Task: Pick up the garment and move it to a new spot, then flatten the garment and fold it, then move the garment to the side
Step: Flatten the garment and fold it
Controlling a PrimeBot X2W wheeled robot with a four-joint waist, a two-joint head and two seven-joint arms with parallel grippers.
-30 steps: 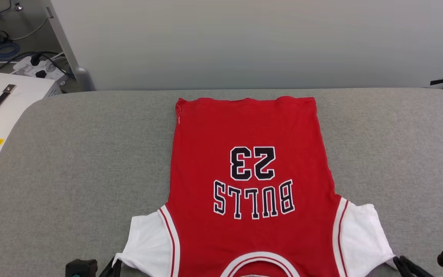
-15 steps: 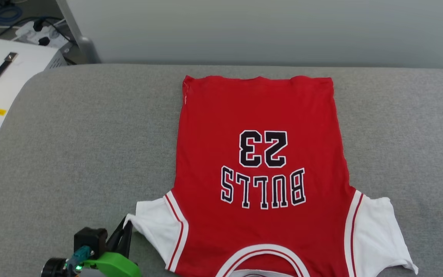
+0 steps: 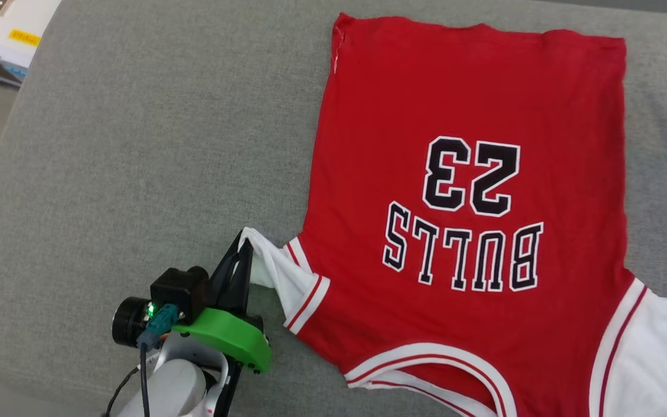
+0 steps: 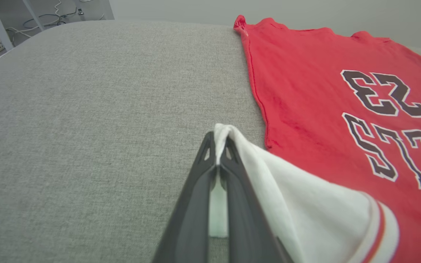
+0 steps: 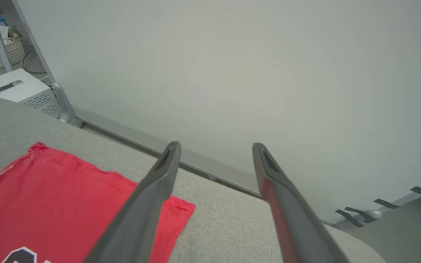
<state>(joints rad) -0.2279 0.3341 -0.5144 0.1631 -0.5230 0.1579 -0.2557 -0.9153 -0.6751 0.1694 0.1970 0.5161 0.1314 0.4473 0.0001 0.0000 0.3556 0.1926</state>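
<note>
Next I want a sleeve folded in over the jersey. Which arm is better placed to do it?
Left. The left gripper has its jaws shut on the white sleeve of the garment; the right gripper hangs open, clear of it, holding nothing.

One jersey (image 3: pixel 472 104) lies on one grey table (image 3: pixel 136 145), its print showing five letters and two numerals. It has two white sleeves, a left sleeve (image 3: pixel 275 272) and a right sleeve (image 3: pixel 658 347), both at the near end. There are two grippers, the left gripper (image 4: pixel 217 142) and the right gripper (image 5: pixel 216 146), each with two dark fingers. One green bracket (image 3: pixel 223 339) and one black camera (image 3: pixel 177 289) sit on the left wrist. At the far left are one white box (image 5: pixel 9 89) with one yellow label (image 3: pixel 24 37), and one basket (image 5: pixel 2 51).
</note>
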